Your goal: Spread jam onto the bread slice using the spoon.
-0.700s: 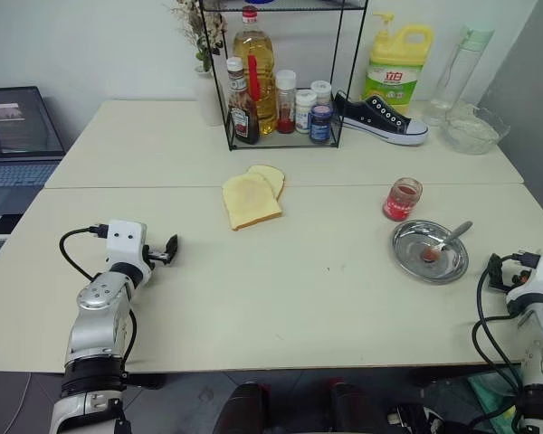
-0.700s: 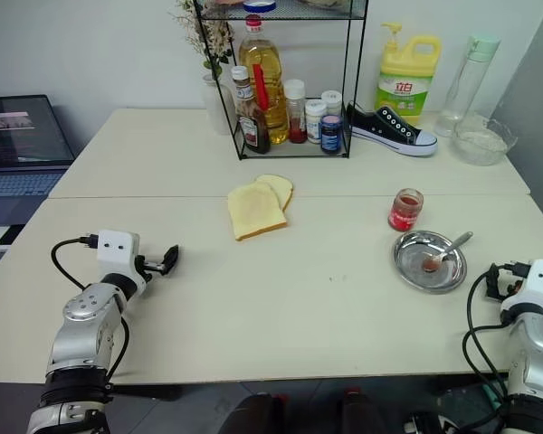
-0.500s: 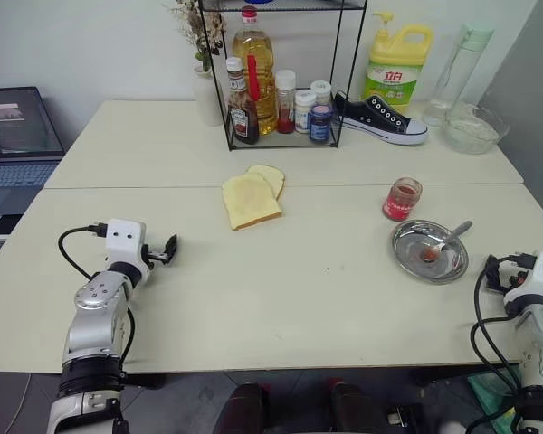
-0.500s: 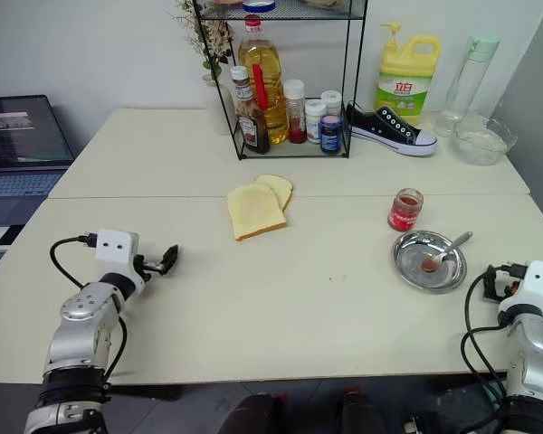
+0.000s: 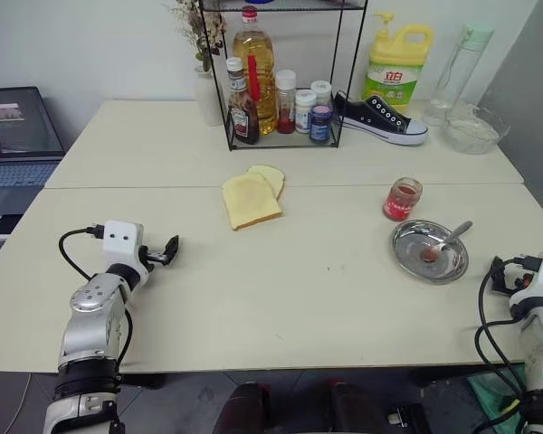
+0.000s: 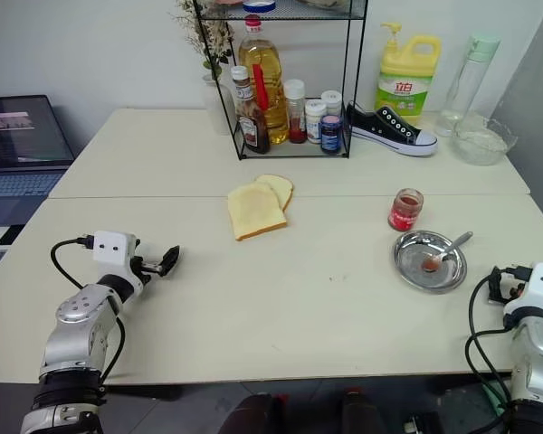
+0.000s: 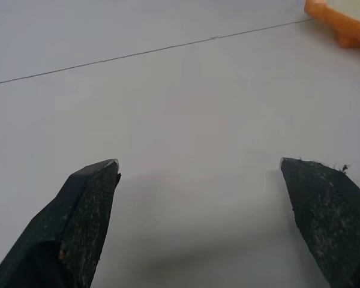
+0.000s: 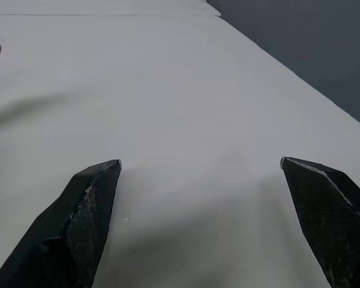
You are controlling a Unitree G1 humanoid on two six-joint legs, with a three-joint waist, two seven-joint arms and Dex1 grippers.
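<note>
Cream-coloured laminate forms the top of a wide table, seen from above by the robot's head camera. Near the middle of the table, the bread slice, a square pale-yellow piece with a thin tan crust, is laid flat; a smaller slice with a rounded top is tucked partly beneath its far edge. To the right, the jam, glossy and red, is held in a small clear glass jar standing upright. Just in front of the jar, a round steel plate is set, and the spoon, small and silver with a red-stained bowl, is rested inside it, its slim handle angled over the far right rim.

At the far side of the table, a black wire rack of bottles and small jars is placed, with a black and white sneaker and a yellow detergent bottle to its right.

The left gripper is held low over the near left part of the table, well apart from the bread, its two black fingers spread wide with nothing between them. The right gripper is held at the table's near right edge, near the plate, its jaws likewise parted wide and empty.
</note>
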